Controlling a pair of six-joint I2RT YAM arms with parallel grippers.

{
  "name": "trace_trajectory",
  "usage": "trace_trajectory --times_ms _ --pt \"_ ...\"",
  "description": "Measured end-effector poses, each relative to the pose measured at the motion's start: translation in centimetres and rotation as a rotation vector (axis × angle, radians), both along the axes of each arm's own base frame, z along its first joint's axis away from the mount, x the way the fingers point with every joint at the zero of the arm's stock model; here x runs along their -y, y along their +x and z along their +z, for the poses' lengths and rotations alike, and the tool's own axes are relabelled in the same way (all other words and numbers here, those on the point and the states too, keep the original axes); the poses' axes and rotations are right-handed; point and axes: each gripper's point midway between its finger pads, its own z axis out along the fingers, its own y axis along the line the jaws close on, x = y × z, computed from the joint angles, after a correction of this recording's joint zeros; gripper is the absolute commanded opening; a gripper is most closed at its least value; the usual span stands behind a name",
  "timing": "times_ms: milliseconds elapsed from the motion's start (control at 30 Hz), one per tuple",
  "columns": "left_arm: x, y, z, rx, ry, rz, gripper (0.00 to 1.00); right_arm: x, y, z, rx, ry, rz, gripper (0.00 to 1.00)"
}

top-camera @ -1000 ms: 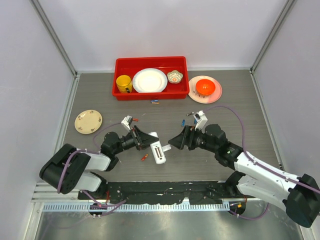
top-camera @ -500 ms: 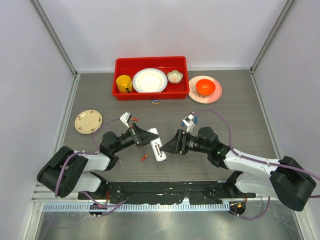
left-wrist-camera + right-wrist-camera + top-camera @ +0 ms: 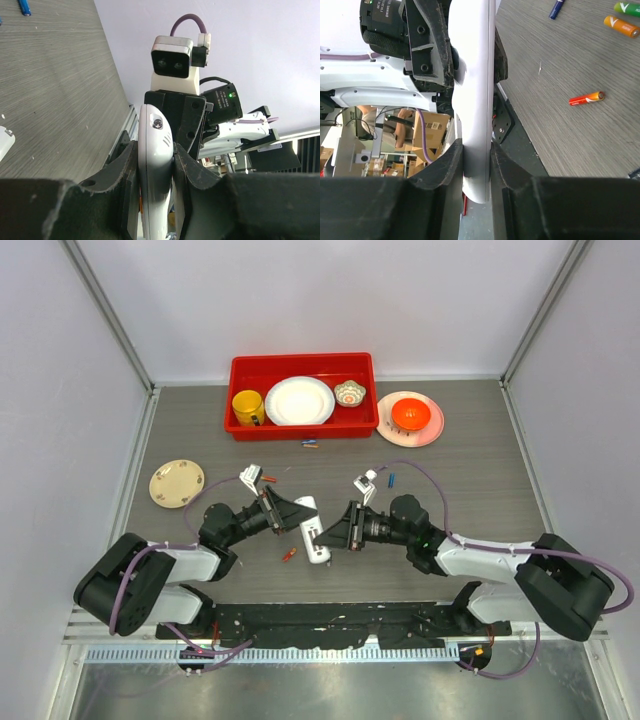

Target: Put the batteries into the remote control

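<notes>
Down near the bases, a red battery point(image 3: 289, 555) lies loose on the grey table point(image 3: 480, 455), just left of the remote control point(image 3: 316, 548). And look at that remote: both arms have it! The left gripper point(image 3: 298, 516) pinches it from the left and the right gripper point(image 3: 328, 534) from the right, both sets of jaws clamped on the white body. Each wrist view shows the fingers pressed flat against its sides. Further out, a blue battery point(image 3: 391, 480) sits behind the right arm, another red battery point(image 3: 268, 479) to the left, and more batteries point(image 3: 310, 444) lie just before the red tray point(image 3: 300, 429). At the back, the tray carries a yellow mug point(image 3: 247, 407), a white plate point(image 3: 299, 400) and a small bowl point(image 3: 349, 393).
</notes>
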Motion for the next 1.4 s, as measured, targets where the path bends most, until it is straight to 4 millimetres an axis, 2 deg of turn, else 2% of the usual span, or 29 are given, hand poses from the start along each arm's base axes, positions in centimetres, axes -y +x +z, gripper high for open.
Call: trace_trajectory --times_ms 33,67,167,433,600,767,1400 --pt "0.0 0.0 0.0 0.001 0.001 -0.001 0.06 -0.1 -0.1 0.0 -0.002 0.001 0.003 0.16" --pt "0.0 0.0 0.0 0.002 0.000 -0.001 0.16 -0.1 -0.1 0.0 -0.005 0.003 0.003 0.09" --pt "0.0 -0.1 0.1 0.005 -0.001 -0.003 0.36 -0.1 -0.1 0.0 -0.001 0.003 0.005 0.01" --pt "0.3 -0.6 0.7 0.018 -0.009 -0.052 0.46 -0.1 -0.3 0.1 0.030 -0.018 0.022 0.01" --pt "0.7 -1.3 1.2 0.029 -0.013 -0.102 0.46 0.2 -0.8 0.1 0.062 -0.050 0.055 0.01" --pt "1.4 -2.1 1.6 0.052 -0.014 -0.138 0.41 0.6 -1.1 0.4 0.090 -0.066 0.078 0.01" --pt "2.1 -3.6 0.4 0.066 0.066 -0.171 0.40 1.0 -1.6 -0.3 0.093 -0.096 0.111 0.01"
